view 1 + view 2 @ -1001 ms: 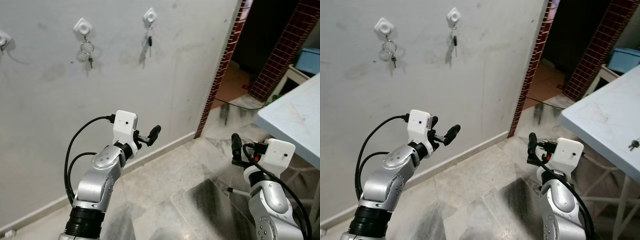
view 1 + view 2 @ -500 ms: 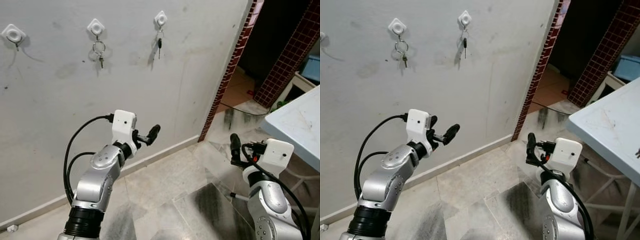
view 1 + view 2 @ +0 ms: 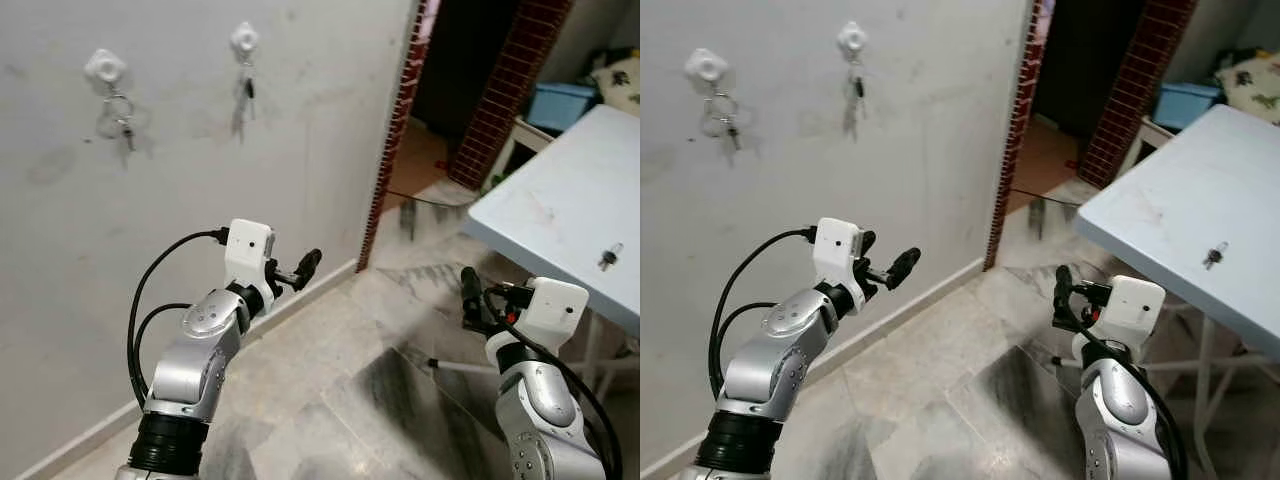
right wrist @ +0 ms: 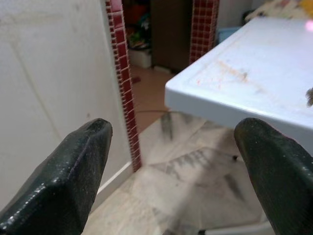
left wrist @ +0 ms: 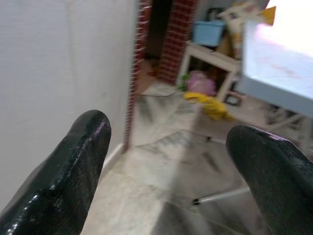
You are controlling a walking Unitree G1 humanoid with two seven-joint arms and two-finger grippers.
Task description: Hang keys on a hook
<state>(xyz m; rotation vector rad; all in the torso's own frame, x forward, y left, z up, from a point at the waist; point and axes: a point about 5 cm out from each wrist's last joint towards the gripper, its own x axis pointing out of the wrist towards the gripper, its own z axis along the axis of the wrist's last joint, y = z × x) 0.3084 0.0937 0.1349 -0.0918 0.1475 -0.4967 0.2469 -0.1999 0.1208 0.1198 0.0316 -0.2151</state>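
Observation:
A small set of keys (image 3: 607, 255) lies on the pale blue table (image 3: 560, 210) at the right, well beyond my right gripper (image 3: 476, 298). That gripper is held up in front of me, open and empty. My left gripper (image 3: 297, 270) is raised toward the white wall, open too, with nothing between its fingers. High on the wall are two white hooks. The left hook (image 3: 105, 66) carries a key ring (image 3: 122, 112), and the right hook (image 3: 243, 38) carries a dark key (image 3: 246, 87). Both hooks are far above and left of my left gripper.
A red-tiled doorway (image 3: 400, 110) opens between the wall and the table, dark inside. A blue bin (image 3: 562, 103) stands behind the table. The floor is grey marble tile (image 3: 340, 370), with the table's white legs (image 3: 590, 350) at the right.
The camera has swung to the right: the hooks have slid left in the picture and the table with its keys has come into view. Both arms hold the same pose.

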